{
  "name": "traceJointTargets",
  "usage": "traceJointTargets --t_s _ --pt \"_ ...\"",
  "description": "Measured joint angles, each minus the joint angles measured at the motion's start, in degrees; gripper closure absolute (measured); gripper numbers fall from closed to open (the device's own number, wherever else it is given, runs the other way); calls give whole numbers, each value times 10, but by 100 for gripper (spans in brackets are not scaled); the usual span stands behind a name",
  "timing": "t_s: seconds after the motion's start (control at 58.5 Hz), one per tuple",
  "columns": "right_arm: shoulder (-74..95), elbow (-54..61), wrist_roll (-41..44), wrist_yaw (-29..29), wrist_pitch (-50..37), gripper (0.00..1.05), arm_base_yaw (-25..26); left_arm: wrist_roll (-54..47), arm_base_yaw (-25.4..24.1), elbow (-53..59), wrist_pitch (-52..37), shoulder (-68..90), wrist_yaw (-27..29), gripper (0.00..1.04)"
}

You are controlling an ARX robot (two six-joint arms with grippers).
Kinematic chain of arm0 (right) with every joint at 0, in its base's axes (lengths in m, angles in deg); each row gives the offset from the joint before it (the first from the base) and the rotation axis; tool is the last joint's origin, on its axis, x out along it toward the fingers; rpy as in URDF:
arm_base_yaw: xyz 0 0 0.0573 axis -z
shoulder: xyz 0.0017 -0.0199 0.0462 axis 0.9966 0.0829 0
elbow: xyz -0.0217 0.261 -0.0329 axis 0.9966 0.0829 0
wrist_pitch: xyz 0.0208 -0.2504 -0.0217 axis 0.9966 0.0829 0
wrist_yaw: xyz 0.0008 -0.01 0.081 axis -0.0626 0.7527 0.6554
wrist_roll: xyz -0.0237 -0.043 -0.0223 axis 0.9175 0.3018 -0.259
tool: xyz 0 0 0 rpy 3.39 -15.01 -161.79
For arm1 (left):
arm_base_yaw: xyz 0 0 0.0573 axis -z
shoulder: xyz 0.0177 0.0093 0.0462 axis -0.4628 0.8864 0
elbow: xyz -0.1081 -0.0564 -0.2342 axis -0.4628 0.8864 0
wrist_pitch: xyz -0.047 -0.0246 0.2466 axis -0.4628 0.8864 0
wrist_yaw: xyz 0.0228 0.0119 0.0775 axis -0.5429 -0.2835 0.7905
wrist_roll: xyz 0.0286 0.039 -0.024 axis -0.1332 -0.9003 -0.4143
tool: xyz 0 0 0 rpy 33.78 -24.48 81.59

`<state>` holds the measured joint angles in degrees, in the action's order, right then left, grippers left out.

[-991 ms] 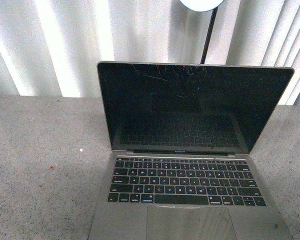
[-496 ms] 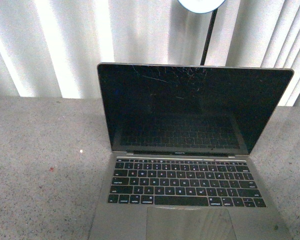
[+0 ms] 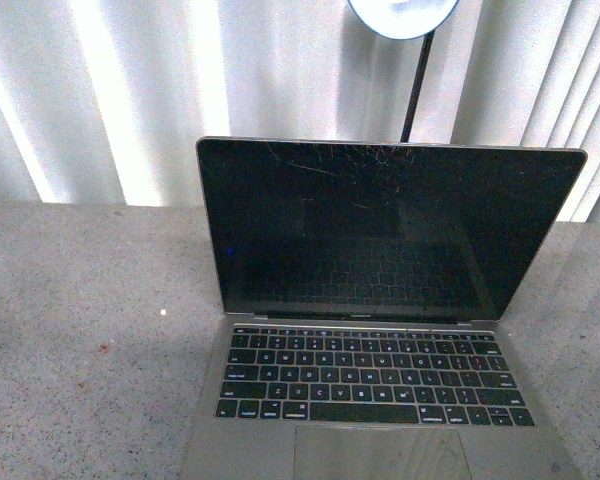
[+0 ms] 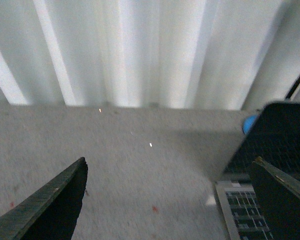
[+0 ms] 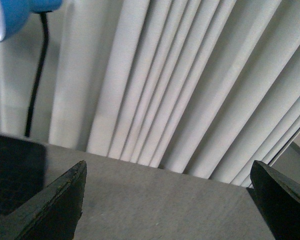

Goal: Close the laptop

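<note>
Front view: the laptop [image 3: 380,330] is seen slightly lower in frame than half a second ago, with the lid as upright as before, so nothing is closed yet. No arm is shown here. The left gripper [image 4: 169,167] and right gripper [image 5: 169,167] are spread, nothing held. The laptop is placed on the worktop [image 3: 80,330] ahead, between both grippers. The lid is untouched; approach is judged under way.

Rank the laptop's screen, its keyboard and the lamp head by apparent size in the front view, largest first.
1. screen
2. keyboard
3. lamp head, clearly smallest as shown, though the frame's top edge crops it and it stands farther back.
</note>
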<state>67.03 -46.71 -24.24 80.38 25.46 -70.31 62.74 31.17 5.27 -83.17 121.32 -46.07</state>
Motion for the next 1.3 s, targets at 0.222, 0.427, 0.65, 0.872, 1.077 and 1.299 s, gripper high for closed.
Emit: traceJointTargets --t_s 0.222,0.427,0.65,0.872,1.077,1.299 --pt "197 -215 86 91 58 7 46 -139 -2 -184 22 186 -89 7" --pt "309 -386 193 169 176 7 54 -296 8 -325 149 256 -137 7" --pt "374 -480 288 258 278 7 42 -452 45 -468 297 315 -133 7" --pt "409 -536 415 306 374 7 20 -555 74 -564 372 368 -133 7" --pt "445 -591 523 297 443 7 -1 -624 81 -600 400 409 -133 7" --pt "474 -648 567 300 522 7 -25 -676 88 -611 410 454 -127 7"
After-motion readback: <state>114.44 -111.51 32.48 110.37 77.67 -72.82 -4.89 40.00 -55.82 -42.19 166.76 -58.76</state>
